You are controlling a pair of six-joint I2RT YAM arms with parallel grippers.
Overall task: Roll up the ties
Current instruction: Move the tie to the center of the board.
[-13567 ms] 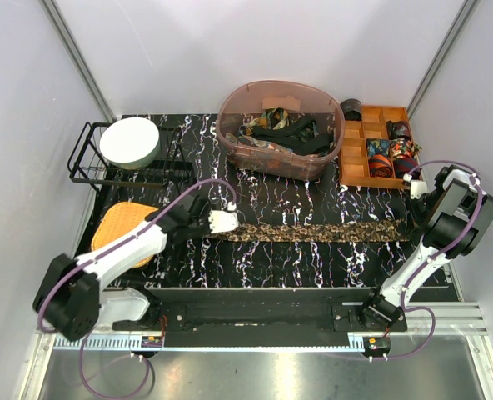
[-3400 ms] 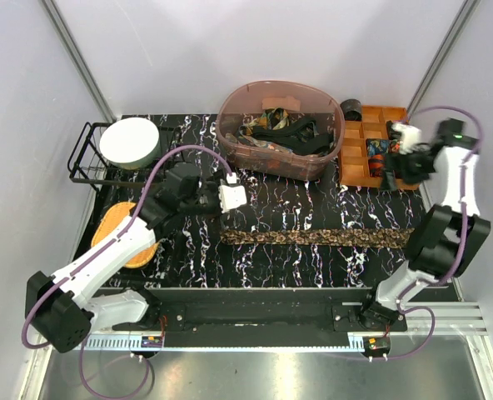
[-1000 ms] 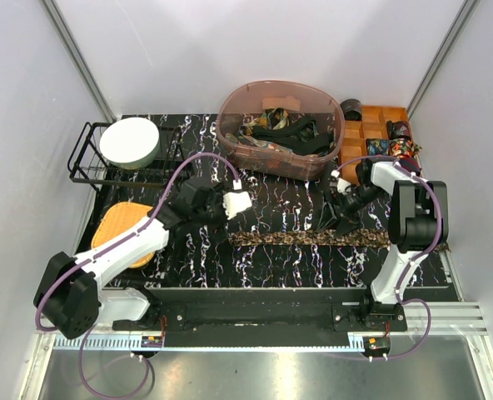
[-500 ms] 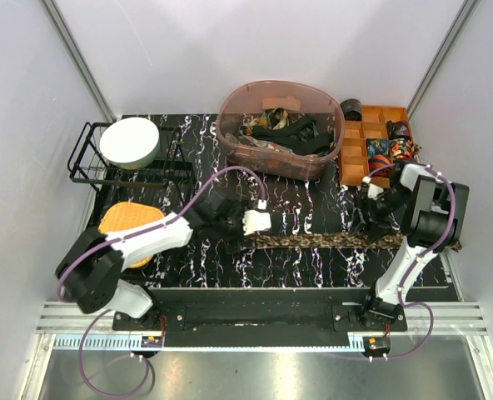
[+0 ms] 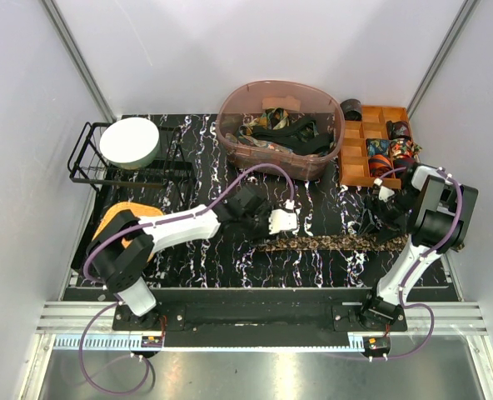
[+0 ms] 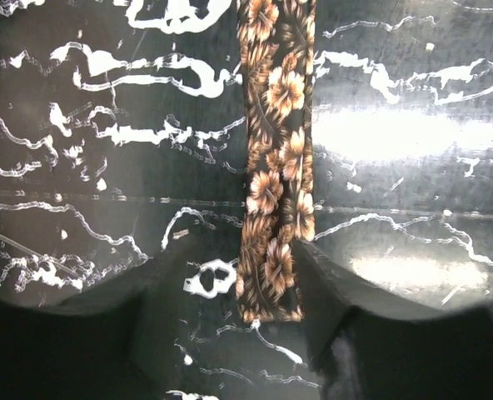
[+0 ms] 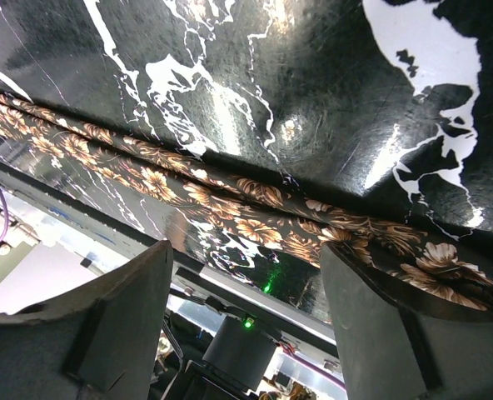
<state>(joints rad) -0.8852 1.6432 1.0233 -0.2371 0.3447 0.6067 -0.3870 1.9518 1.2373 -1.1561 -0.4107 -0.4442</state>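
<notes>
Under me lies a black table (image 5: 313,196) veined with white. At its far left, a black wire rack (image 5: 80,158) holds a white bowl (image 5: 130,142), and an orange woven mat (image 5: 117,215) lies nearer. A brown see-through tub (image 5: 230,133) stands at the far middle, with a wooden compartment tray (image 5: 353,158) just beside it on the right.

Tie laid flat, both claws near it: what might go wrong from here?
The left claw straddles the narrow end of the brown floral fabric tie edge to edge; closing may crumple it sideways. The right claw hangs open over the tie farther along, gripping nothing, so the strip may drag across the glossy black marbled table and roll up skewed.
</notes>
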